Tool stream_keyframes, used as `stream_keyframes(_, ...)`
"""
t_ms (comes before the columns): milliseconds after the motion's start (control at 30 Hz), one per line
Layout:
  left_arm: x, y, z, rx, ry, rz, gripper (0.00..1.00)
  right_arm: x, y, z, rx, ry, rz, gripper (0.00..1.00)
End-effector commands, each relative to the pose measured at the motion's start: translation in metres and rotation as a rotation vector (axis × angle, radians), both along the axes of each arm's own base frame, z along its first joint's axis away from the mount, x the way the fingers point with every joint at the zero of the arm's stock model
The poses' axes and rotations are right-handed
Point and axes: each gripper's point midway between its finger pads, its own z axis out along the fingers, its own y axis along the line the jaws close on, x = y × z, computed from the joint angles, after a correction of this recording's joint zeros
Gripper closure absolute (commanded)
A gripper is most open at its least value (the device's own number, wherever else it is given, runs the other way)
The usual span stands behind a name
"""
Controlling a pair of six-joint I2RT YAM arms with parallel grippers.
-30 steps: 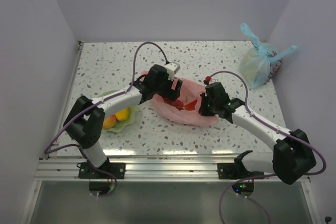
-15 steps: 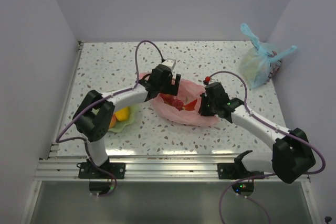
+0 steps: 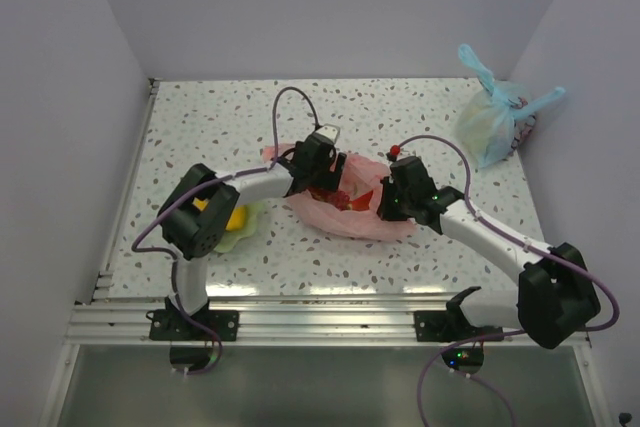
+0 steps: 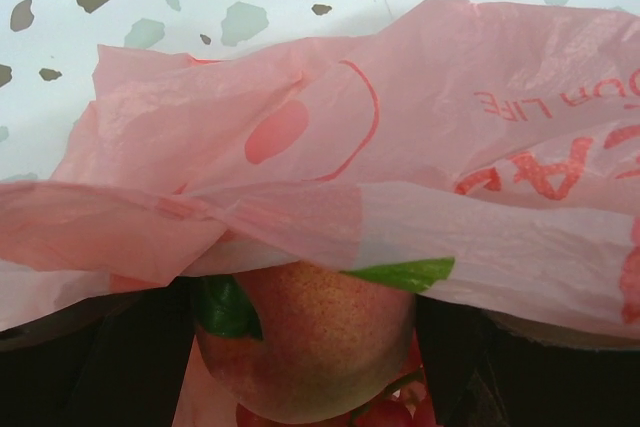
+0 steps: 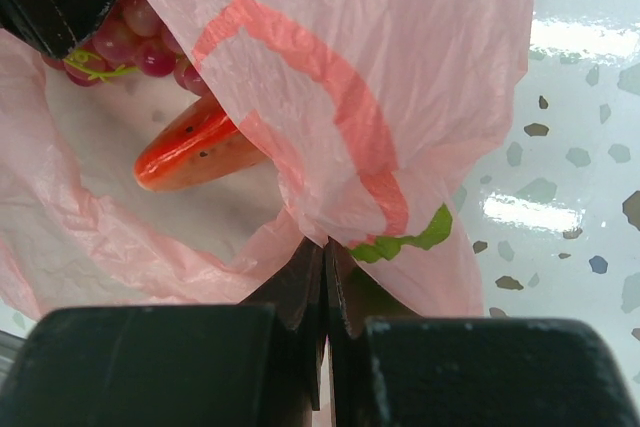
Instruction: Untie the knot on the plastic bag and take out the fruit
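Left hand [image 4: 308, 352] reaches into the open mouth of the pink plastic bag [image 3: 345, 219], its dark fingers [image 4: 90, 367] spread wide on either side of a peach [image 4: 305, 332] with green leaves, and a fold of pink film drapes across the top of the fruit. Right hand [image 5: 323, 259] is at the bag's right edge, its fingers pressed together on a pinch of the film and holding that side up. Inside the bag lie a red watermelon slice [image 5: 195, 155] and a cluster of dark red grapes [image 5: 128, 39]. The bag sits mid-bench [image 3: 200, 127], with a green bowl [image 3: 243, 238] to its left holding a yellow fruit [image 3: 236, 217]; a tied blue bag [image 3: 490, 125] stands far right. With the mouth gaping, the knot looks undone, so the step in hand is taking out fruit. Next the left fingers need to close squarely on the peach without trapping the draped film, then lift it clear toward the bowl
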Motion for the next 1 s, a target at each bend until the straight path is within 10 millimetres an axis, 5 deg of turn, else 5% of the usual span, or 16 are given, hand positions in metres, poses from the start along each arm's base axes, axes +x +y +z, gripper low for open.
stream_keyframes(0,0.018,-0.011,0.037,-0.042,-0.103,0.002,0.17,0.007,0.006,0.007,0.029,-0.024,-0.002,1.0)
stream_keyframes(133,0.011,-0.011,0.059,-0.056,-0.13,-0.014,0.4,0.008,0.004,0.009,0.018,-0.032,-0.005,1.0)
stream_keyframes(333,-0.014,-0.018,0.085,-0.077,-0.116,-0.079,0.42,0.014,0.001,0.017,0.002,-0.055,-0.015,1.0)
stream_keyframes(633,-0.077,-0.034,0.158,-0.273,-0.083,-0.237,0.42,0.02,-0.013,0.02,-0.042,-0.071,-0.069,1.0)
stream_keyframes(767,-0.088,-0.006,0.178,-0.281,-0.106,-0.171,0.42,0.022,-0.017,0.023,-0.05,-0.082,-0.08,1.0)
stream_keyframes(967,-0.072,0.09,0.187,-0.208,-0.142,0.141,0.42,0.02,-0.02,0.02,-0.059,-0.078,-0.08,1.0)
